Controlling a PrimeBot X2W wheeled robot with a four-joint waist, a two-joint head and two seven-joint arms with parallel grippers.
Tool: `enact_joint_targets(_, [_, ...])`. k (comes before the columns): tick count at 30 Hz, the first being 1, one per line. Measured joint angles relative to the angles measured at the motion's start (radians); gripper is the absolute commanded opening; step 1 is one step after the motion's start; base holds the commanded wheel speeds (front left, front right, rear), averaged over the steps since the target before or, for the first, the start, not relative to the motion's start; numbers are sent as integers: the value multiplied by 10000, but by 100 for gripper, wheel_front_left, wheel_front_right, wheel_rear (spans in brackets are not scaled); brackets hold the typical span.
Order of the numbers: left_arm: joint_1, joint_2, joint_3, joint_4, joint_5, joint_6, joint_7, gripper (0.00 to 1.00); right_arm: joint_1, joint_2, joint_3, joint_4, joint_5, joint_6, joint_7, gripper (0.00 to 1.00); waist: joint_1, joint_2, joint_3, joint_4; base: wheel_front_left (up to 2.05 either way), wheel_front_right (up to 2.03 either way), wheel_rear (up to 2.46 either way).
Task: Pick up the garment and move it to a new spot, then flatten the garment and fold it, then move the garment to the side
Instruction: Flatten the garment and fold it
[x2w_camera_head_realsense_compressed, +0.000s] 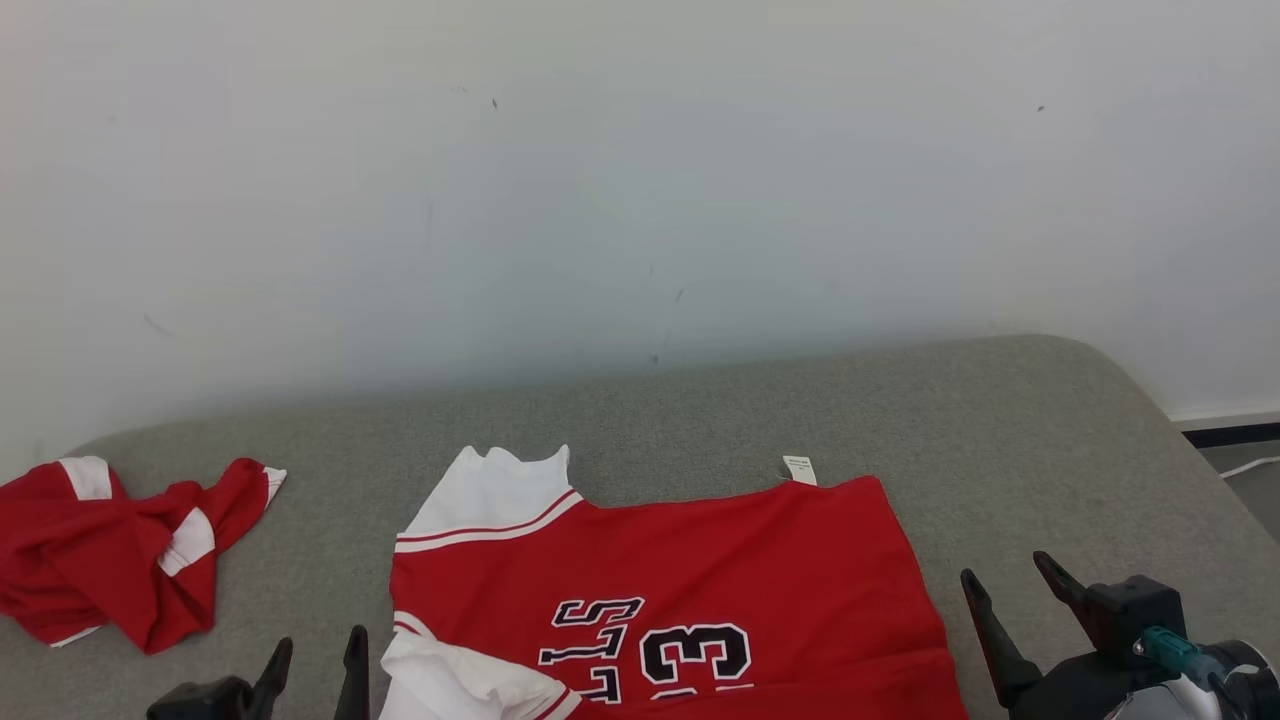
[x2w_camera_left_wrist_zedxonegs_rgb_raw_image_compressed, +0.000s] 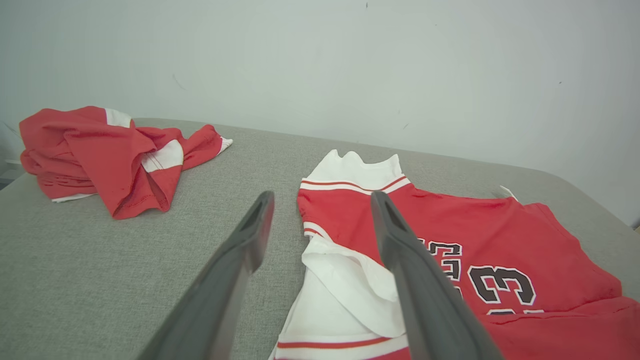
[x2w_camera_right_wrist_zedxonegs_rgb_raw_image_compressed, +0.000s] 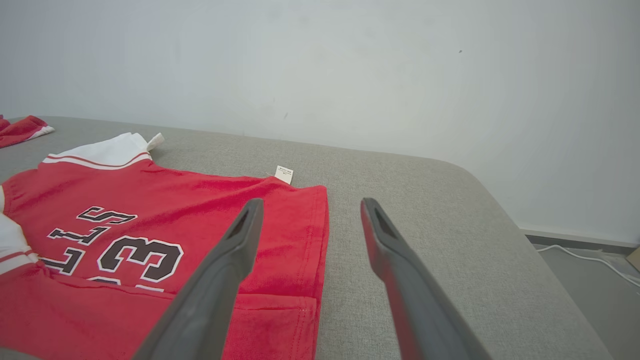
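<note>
Head view: a red jersey lies spread on the grey table, near the front edge and about midway across, its black number and letters facing up. One white sleeve with red stripes points toward the wall. A second white sleeve is folded over at the jersey's near left corner. A small white tag sticks out at its far right corner. In the right wrist view a band of red cloth is folded over along the near edge.

The left hand is at the jersey's left edge, fingers spread wide and holding nothing. In its wrist view one finger is over bare table and the other is over the sleeve. The right hand is just beside the jersey's right edge, equally wide and empty.

A crumpled red and white garment sits well apart at the table's far left.
</note>
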Motion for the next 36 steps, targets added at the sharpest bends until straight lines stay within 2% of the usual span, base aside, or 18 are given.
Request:
enact_joint_targets(11, [-229,10,-6,222,4,-58,0,100,-24,173,-395,245,4,-178,-474,100,0,0,174,-64,0,0,0])
enact_joint_targets(36, [-288,44,27,451,209,0,0,100,-34,391,-453,497,-8,-278,-869,100,0,1,462,-80,0,0,0])
